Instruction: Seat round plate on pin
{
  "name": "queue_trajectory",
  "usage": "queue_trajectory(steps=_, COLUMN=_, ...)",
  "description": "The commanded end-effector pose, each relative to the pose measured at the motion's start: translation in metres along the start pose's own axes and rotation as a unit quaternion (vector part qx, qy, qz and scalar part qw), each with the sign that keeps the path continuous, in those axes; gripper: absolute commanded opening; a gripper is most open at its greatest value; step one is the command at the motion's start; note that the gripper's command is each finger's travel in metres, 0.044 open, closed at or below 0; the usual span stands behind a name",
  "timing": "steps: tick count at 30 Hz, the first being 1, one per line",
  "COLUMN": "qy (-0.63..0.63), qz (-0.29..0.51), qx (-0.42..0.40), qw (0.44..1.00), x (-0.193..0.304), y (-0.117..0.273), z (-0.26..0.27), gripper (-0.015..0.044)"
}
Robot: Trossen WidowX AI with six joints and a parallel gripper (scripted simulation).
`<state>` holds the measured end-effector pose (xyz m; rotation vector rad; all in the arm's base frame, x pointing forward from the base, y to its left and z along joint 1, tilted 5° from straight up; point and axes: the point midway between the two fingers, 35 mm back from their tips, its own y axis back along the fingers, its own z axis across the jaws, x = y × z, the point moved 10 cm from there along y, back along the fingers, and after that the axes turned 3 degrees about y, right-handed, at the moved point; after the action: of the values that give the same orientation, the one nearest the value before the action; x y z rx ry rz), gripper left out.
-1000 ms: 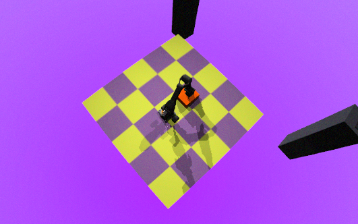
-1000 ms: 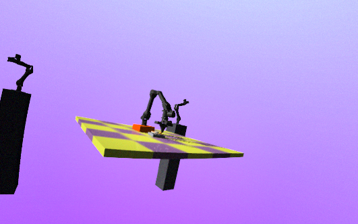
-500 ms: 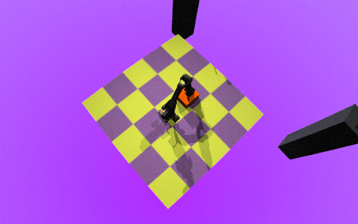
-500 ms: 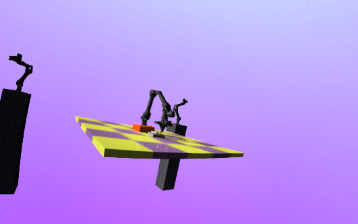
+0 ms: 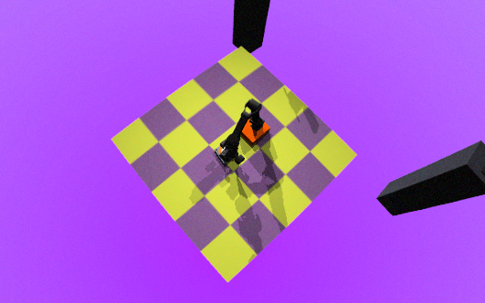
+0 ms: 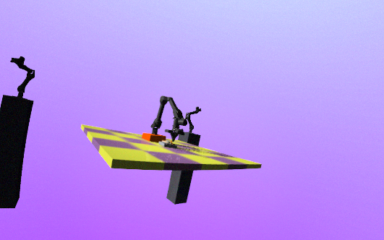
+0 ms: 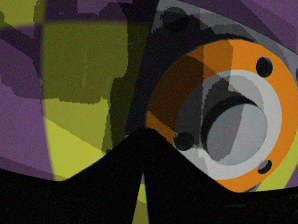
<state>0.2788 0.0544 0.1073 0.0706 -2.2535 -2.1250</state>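
The round plate [image 7: 289,112] has an orange outer ring, a pale inner ring and several dark holes. It sits around the grey post [image 7: 241,134] on the dark grey square base [image 7: 162,37] [image 6: 163,144]. In the top view the plate [image 5: 220,150] is mostly hidden under the gripper. The orange tab and the pin cannot be made out, nor can any tilt of the plate. My gripper [image 7: 145,136] [image 6: 173,139] is shut and empty, pointing down over the base. Its fingertips overlap the plate's left rim in the wrist view; whether they touch it cannot be told.
The arm stands on an orange block [image 5: 256,133] [image 6: 153,136] close to the base. Both are on a yellow and purple checkered table top [image 5: 183,197] [image 6: 123,159]. Beyond its edges stand dark pillars [image 5: 434,182] [image 6: 9,152], and other dark arms show on pillars. Arm shadows cross the table and plate.
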Motion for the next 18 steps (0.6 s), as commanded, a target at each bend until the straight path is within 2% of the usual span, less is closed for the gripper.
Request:
queue_trajectory(steps=1, qy=-0.002, qz=0.009, qx=0.003, qw=1.0, x=0.007, y=-0.003, z=-0.001, gripper=0.0)
queue_trajectory(steps=18, qy=-0.002, qz=0.009, qx=0.003, qw=1.0, x=0.018, y=-0.003, z=-0.004, gripper=0.0)
